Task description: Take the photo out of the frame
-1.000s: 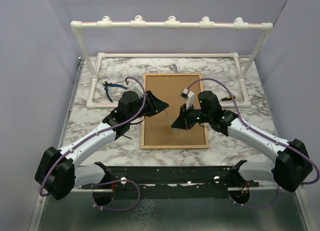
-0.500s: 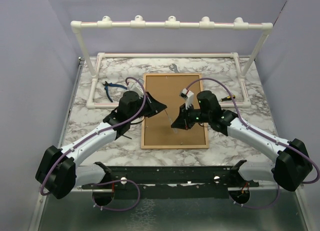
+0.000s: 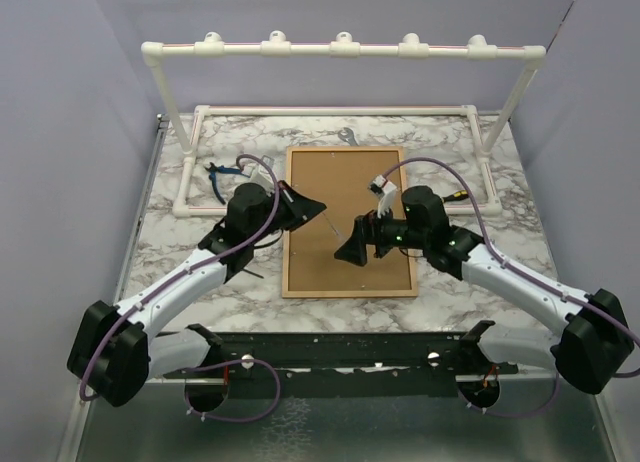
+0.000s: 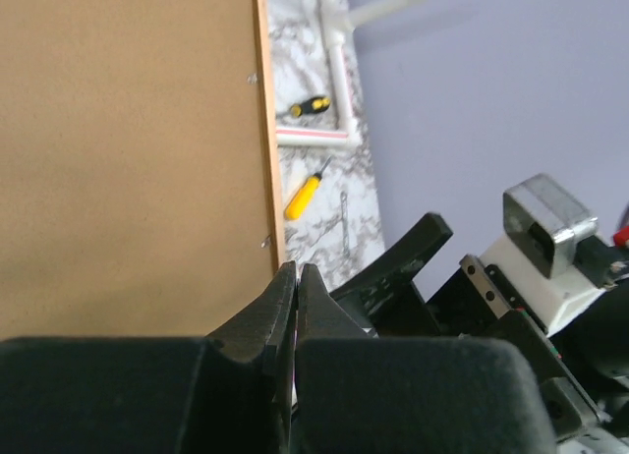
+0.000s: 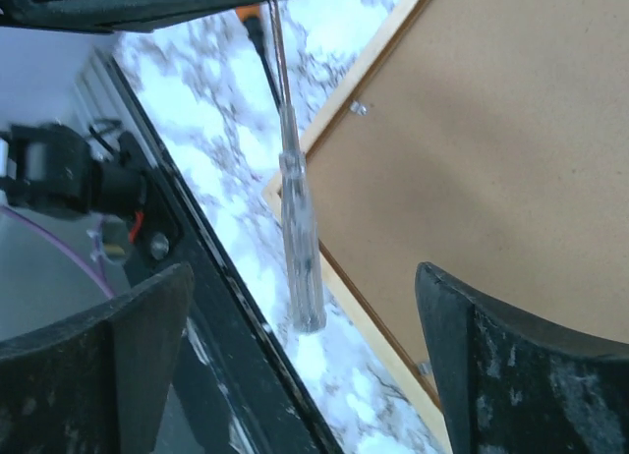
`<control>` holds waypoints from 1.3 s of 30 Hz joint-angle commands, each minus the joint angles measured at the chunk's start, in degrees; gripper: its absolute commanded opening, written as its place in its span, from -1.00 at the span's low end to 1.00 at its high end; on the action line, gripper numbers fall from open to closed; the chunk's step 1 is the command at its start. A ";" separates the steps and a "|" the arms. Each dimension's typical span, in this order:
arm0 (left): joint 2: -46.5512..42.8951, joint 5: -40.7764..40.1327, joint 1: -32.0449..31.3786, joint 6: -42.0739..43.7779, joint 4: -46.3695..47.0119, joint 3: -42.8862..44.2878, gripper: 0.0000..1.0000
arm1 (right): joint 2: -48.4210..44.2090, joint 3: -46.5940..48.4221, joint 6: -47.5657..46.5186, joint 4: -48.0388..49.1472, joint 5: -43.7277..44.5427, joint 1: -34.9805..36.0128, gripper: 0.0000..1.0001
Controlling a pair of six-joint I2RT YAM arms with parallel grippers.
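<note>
Currently, you have the frame [image 3: 348, 182] lying flat at the middle of the desk [image 3: 180, 252] with its plain brown back upward, so the photo is hidden from view. The left tool [image 3: 312, 208] hovers over the frame's left part, its fingers pressed together on the metal shaft of a clear-handled screwdriver [image 5: 300, 228]. The right tool [image 3: 353, 249] hovers over the frame's near right part with its fingers spread wide apart, gripping nothing.
</note>
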 commanded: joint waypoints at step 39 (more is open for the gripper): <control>-12.39 -11.02 2.80 -17.55 41.95 -13.28 -1.00 | 0.51 -6.72 59.41 54.43 17.92 4.79 -0.10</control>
